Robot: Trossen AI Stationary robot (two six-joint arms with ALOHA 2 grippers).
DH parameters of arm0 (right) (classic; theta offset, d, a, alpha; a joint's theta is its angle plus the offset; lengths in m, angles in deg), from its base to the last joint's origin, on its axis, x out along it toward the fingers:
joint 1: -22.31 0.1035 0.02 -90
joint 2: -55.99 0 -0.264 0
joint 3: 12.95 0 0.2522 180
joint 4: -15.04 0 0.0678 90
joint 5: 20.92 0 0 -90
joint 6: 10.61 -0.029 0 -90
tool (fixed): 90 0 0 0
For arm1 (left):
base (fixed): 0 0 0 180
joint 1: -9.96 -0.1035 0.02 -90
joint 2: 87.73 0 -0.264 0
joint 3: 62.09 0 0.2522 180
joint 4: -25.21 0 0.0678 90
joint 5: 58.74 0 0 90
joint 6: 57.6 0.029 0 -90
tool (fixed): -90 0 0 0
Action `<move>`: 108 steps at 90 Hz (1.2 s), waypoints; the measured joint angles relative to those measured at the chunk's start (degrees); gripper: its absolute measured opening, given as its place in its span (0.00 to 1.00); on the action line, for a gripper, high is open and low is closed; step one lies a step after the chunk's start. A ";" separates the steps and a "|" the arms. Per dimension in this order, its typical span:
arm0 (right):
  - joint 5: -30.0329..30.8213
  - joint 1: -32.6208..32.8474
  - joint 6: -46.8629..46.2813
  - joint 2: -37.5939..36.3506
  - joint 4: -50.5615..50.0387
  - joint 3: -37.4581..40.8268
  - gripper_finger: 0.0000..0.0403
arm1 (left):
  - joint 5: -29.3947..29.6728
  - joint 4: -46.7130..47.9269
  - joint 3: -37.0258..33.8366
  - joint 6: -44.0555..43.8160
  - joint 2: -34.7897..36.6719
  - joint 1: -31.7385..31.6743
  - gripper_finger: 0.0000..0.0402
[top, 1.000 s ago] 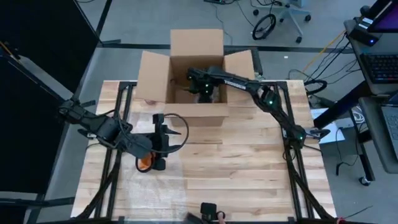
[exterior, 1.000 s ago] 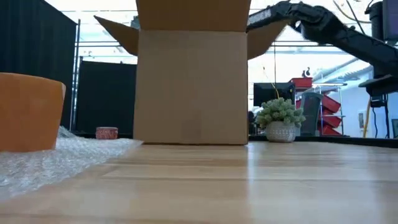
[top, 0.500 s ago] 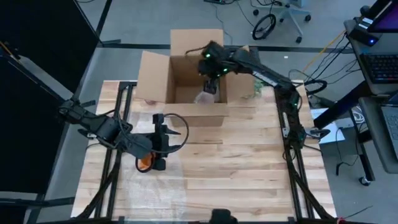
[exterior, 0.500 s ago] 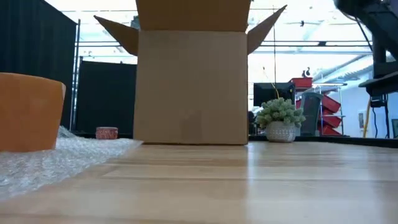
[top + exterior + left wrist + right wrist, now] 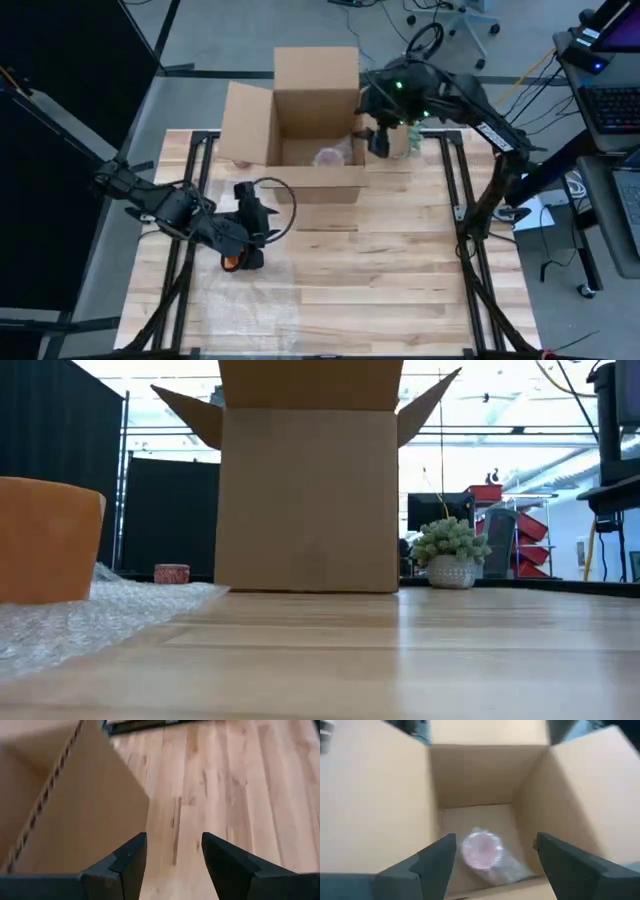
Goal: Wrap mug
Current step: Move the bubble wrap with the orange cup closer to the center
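An orange mug (image 5: pixel 232 262) stands on a sheet of bubble wrap (image 5: pixel 225 295) at the table's left; the low view shows the mug (image 5: pixel 45 540) upright on the wrap (image 5: pixel 100 610). My left gripper (image 5: pixel 243 190) hovers open just beyond it, pointing at the cardboard box (image 5: pixel 310 120), with nothing between its fingers (image 5: pixel 127 860). A wrapped pinkish mug (image 5: pixel 481 851) lies on the box floor (image 5: pixel 328 157). My right gripper (image 5: pixel 378 142) hangs open above the box's right flap and looks down into the box.
The open box (image 5: pixel 310 490) stands at the table's far middle with its flaps spread. A small potted plant (image 5: pixel 450 555) sits to its right at the far edge, and a small pink roll (image 5: pixel 172 573) lies behind the wrap. Bare wood (image 5: pixel 400 270) fills the near right.
My right gripper has risen out of the box and swung toward the table's right edge, ending above the right flap. The wrapped mug has stayed on the box floor. My left gripper has turned slightly toward the table's left.
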 joint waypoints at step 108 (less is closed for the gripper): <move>12.79 43.60 -31.23 -5.85 75.15 71.80 0.65 | 1.44 1.73 0.00 -37.45 -18.78 23.99 0.44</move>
